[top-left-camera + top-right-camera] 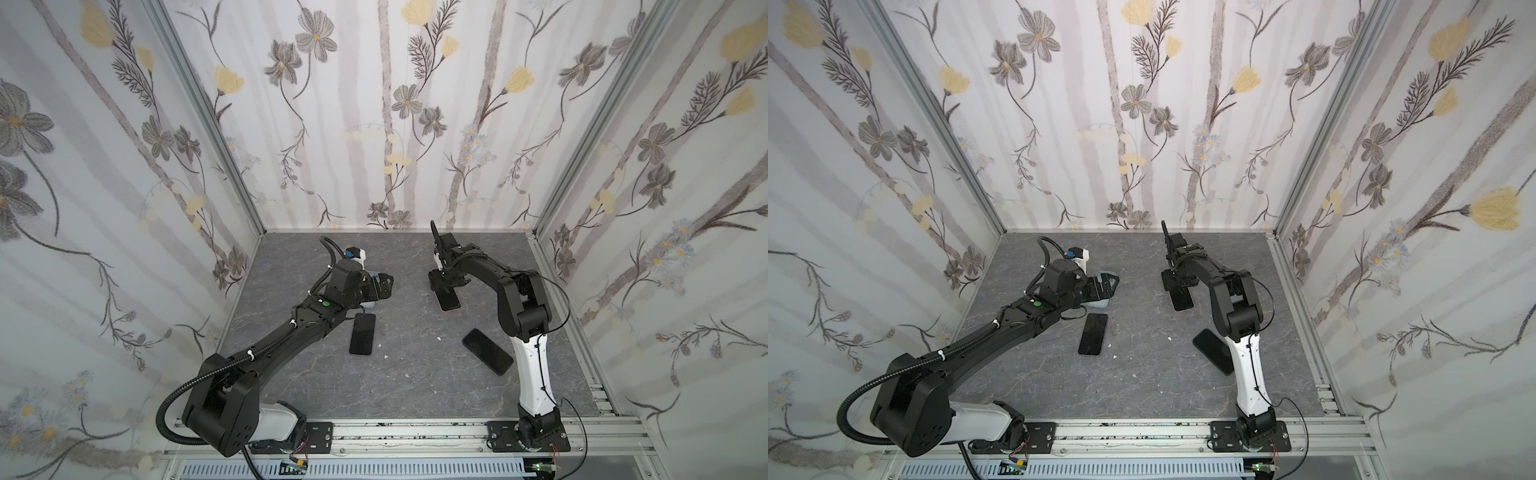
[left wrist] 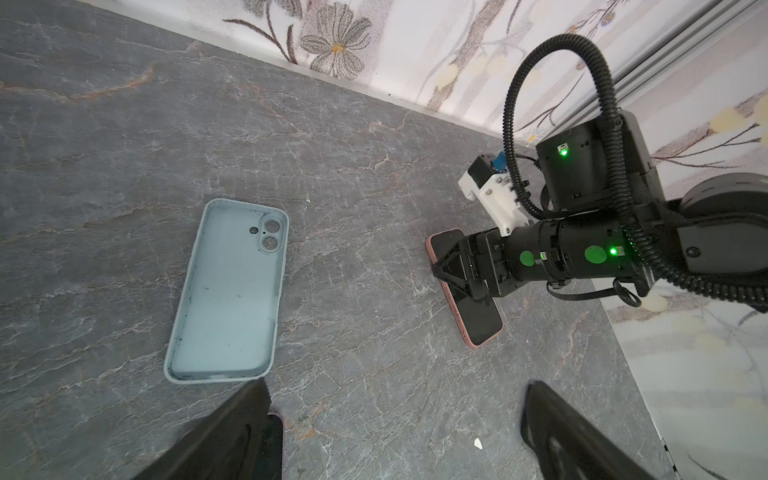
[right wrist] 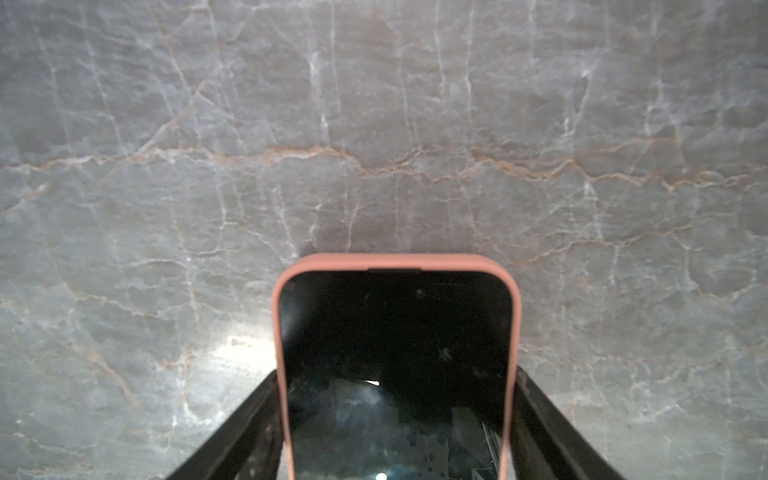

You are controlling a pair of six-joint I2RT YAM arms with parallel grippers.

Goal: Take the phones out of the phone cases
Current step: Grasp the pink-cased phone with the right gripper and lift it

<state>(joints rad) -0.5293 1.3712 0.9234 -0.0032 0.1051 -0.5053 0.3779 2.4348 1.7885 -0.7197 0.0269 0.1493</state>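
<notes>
While your right hand (image 3: 395, 376) straddles the phone (image 3: 395, 328), which lies screen-up on the counter (image 3: 374, 124) inside its pink case (image 3: 395, 262), its fingers (image 3: 257, 415) hug both long edges. You cannot tell whether they pinch. If you squeeze only the case's soft sides, phone and case may lift together or skid away. Your left hand (image 2: 397, 388) hangs wide open and empty, apart, so nothing pins the case.
</notes>
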